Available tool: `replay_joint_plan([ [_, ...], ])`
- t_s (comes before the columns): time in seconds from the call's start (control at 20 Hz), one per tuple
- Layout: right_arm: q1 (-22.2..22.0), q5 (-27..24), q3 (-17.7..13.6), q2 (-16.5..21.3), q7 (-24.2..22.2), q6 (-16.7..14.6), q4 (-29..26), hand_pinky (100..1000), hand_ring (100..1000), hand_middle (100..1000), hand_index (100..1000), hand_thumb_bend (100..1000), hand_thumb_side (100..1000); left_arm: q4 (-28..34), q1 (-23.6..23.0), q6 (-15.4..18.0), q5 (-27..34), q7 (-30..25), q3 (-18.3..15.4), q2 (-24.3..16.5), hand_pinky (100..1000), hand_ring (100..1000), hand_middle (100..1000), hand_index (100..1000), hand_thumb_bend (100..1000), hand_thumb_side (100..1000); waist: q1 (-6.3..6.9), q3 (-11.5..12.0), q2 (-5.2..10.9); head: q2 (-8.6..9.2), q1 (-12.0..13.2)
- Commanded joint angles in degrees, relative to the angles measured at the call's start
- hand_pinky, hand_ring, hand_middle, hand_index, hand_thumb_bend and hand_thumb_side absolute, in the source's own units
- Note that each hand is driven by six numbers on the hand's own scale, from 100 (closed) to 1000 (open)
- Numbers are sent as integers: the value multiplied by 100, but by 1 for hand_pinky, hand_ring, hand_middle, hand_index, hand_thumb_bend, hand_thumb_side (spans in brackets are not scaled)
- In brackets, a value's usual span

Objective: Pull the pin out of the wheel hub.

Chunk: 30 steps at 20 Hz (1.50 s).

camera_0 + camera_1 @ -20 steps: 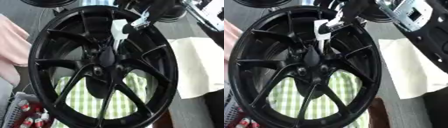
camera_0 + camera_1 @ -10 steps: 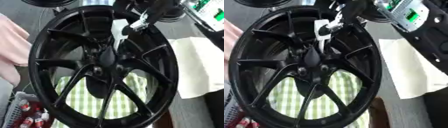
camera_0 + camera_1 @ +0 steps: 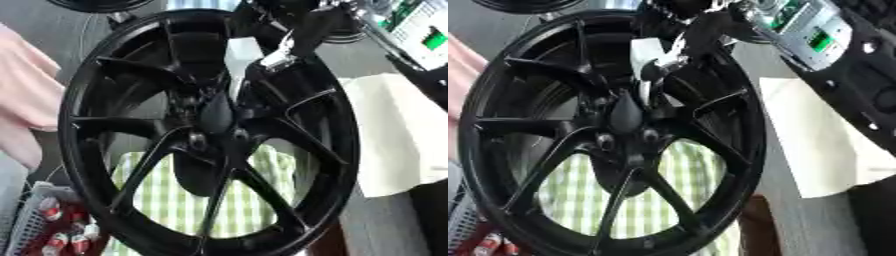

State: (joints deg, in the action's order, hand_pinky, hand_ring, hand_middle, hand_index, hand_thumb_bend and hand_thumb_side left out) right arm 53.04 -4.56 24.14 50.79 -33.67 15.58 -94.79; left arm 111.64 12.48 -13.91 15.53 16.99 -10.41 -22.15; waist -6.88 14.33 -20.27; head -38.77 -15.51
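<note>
A large glossy black multi-spoke alloy wheel (image 3: pixel 210 130) lies nearly flat and fills both views, its hub (image 3: pixel 627 117) at the centre ringed by small round bolt holes. Behind its lower spokes a green-and-white checked cloth (image 3: pixel 188 200) shows through, and a cream sheet (image 3: pixel 394 135) lies on the grey surface to the right. The robot's right hand (image 3: pixel 302 30) reaches down from the upper right over the wheel's rim, its dark fingers open beside a small white block on a stem near the upper spokes; this may be the pin or its head, but I cannot tell whether its shaft still sits in the hub. The left hand shows in no view. The main risk, as I judge it, is pulling at an angle to the bore: the pin could bind and drag the wheel, so that it tips or slides. The fingers could also slip off so small a head, or the wrist could knock a spoke on withdrawal.
</note>
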Motion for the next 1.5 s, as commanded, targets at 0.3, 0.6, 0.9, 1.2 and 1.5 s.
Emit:
replay_joint_plan([
  [0.3, 70, 37, -23, 68, 15, 17, 68, 831, 827, 687, 792, 627, 302, 101, 52, -11, 17, -8, -27, -77, 747, 596, 566, 672, 116, 802, 33, 18, 74, 11, -19],
  [0.6, 66, 313, -25, 33, 102, -26, 48, 829, 819, 679, 787, 602, 275, 98, 47, -13, 21, -9, -28, -70, 747, 596, 566, 672, 115, 803, 35, 25, 60, 123, -104],
  [0.9, 53, 433, -29, -11, 120, -93, 100, 828, 816, 675, 784, 597, 267, 102, 54, -11, 20, -9, -29, -66, 747, 595, 566, 672, 116, 802, 41, 28, 56, 212, -141],
  [1.2, 52, 455, -20, -28, 112, -120, 112, 822, 790, 608, 753, 575, 218, 102, 56, -13, 20, -16, -23, -64, 748, 595, 566, 672, 115, 803, 40, 30, 55, 239, -143],
  [1.5, 37, 516, -18, -35, 132, -130, 107, 810, 742, 557, 709, 540, 118, 101, 54, -16, 21, -34, -23, -58, 748, 594, 566, 672, 114, 804, 40, 35, 52, 259, -137],
])
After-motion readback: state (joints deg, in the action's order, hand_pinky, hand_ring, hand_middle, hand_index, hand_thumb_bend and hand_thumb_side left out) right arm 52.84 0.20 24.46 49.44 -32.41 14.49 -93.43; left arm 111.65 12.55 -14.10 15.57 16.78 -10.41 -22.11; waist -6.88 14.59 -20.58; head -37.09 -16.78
